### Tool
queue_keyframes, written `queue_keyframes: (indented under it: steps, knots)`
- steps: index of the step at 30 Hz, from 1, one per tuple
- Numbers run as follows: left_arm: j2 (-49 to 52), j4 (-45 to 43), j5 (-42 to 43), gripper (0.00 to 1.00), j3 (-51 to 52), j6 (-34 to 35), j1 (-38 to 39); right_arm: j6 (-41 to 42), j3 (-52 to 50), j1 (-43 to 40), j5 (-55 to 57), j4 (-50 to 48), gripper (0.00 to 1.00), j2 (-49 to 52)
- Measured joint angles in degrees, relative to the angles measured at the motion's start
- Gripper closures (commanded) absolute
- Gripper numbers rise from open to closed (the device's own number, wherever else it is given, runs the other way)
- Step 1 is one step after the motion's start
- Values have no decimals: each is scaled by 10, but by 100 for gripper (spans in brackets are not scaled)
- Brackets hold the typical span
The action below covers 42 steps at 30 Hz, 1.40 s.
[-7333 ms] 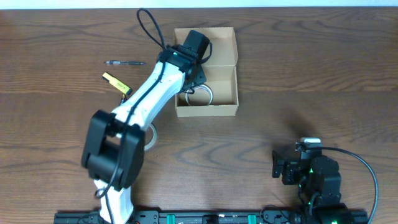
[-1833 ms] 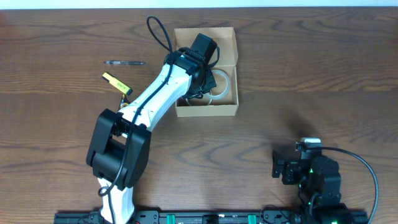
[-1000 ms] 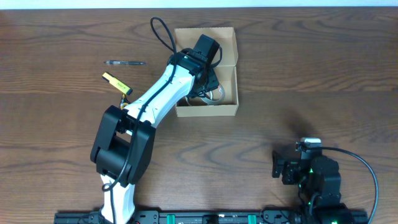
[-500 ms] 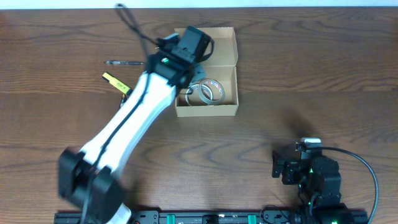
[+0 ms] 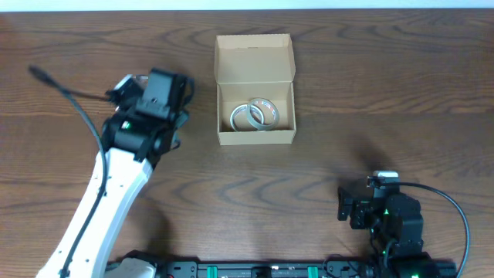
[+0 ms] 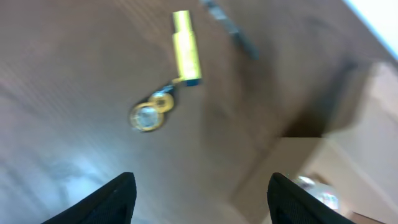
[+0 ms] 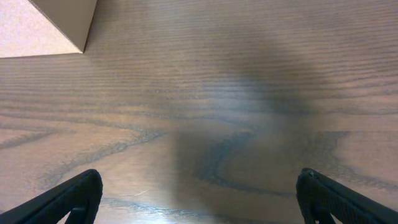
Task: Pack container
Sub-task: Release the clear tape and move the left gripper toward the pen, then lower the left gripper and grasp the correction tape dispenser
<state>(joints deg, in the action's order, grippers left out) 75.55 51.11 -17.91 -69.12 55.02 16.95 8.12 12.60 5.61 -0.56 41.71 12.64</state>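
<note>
The container [image 5: 255, 135], a tan cardboard box with its flap lid standing open at the back, sits at the table's upper middle. Two clear tape rolls [image 5: 247, 116] [image 5: 267, 110] lie overlapping inside it. My left gripper [image 5: 180, 106] hovers over the table left of the box, open, with nothing between its fingers [image 6: 121, 199]. In the left wrist view the box wall [image 6: 292, 168] shows at the right, blurred. My right gripper [image 5: 349, 208] rests open and empty at the front right; its wrist view catches one box corner [image 7: 43, 25].
Below my left gripper [image 6: 202, 202] lie a yellow stick-shaped item [image 6: 186, 46] with a small round metal piece [image 6: 147, 116] on a ring, and a dark pen [image 6: 231, 28]. The overhead view hides these under the arm. Wood-grain tabletop [image 7: 236, 112] lies under my right gripper [image 7: 199, 199].
My left arm has pulled out of the box and swung left over the table while its jaws opened wider. Both tape rolls stay in the box. The right arm has not moved.
</note>
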Motion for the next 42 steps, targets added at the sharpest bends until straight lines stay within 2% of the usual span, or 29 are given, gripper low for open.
queue_keyframes:
  steps: [7,15,24,33,42]
  knots:
    - [-7,-34,58,24,63,-84,-77,0,0,0,0,0,1,0]
    - [-2,-179,181,19,154,-198,-188,0,0,0,0,0,1,0]
    - [107,-238,273,16,167,-283,-206,0,0,0,0,0,1,0]
    - [183,-235,326,14,166,-351,-245,0,0,0,0,0,1,0]
    - [233,-210,336,11,95,-439,-255,0,0,0,0,0,1,0]
